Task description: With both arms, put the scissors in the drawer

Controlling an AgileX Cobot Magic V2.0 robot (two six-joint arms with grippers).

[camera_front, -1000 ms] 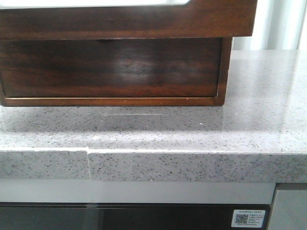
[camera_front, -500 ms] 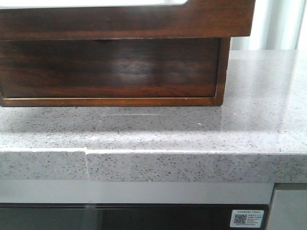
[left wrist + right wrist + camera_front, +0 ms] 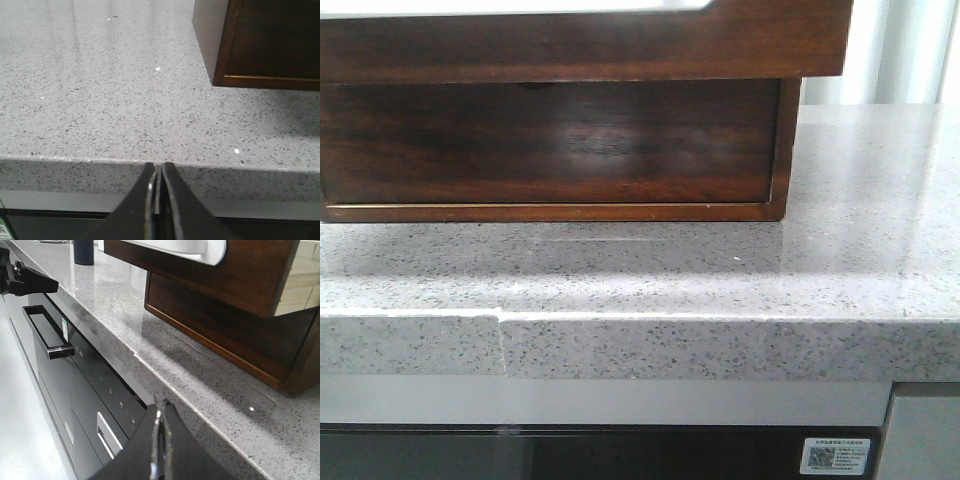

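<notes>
1. Drawer (image 3: 580,40): pulled out, overhanging wooden box (image 3: 550,145) on speckled counter (image 3: 720,270); white inside.
2. Scissors: none seen in any view.
3. L gripper (image 3: 157,172): fingers pressed together, empty, at counter edge.
4. R gripper (image 3: 160,412): same, at counter edge.

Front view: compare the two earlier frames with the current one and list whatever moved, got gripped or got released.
Nothing visibly changed. The drawer stays pulled out over the wooden box on the countertop, in the same place in all three front frames. No scissors and no pincer appear in the front view in any of them, so no gripping or releasing shows.
</notes>
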